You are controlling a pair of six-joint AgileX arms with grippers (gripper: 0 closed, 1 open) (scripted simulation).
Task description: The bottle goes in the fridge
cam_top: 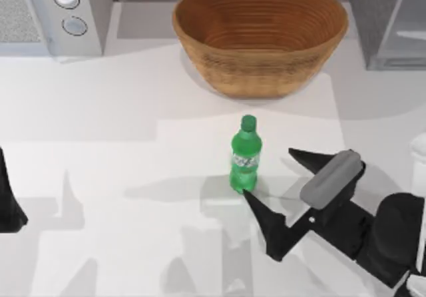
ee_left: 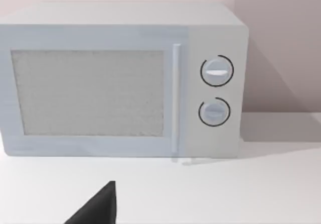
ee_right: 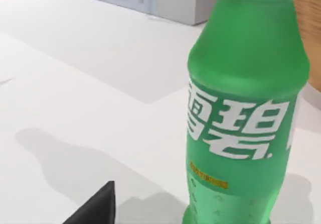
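The small green bottle (cam_top: 245, 156) stands upright on the white table, in front of the basket, and looms close in the right wrist view (ee_right: 246, 108). My right gripper (cam_top: 269, 174) is open just to the bottle's right. One dark fingertip (cam_top: 247, 196) sits by the bottle's base, the other reaches out farther right, and nothing is between them. The grey fridge (cam_top: 376, 17) stands at the back right corner. My left gripper (cam_top: 8, 204) is parked at the table's left edge, open, with one finger (ee_left: 100, 206) in its wrist view.
A large woven basket (cam_top: 259, 37) sits at the back centre, behind the bottle. A light grey box with two round knobs (cam_top: 73, 10), facing the left wrist camera (ee_left: 120, 83), stands at the back left. Bare white table lies left of the bottle.
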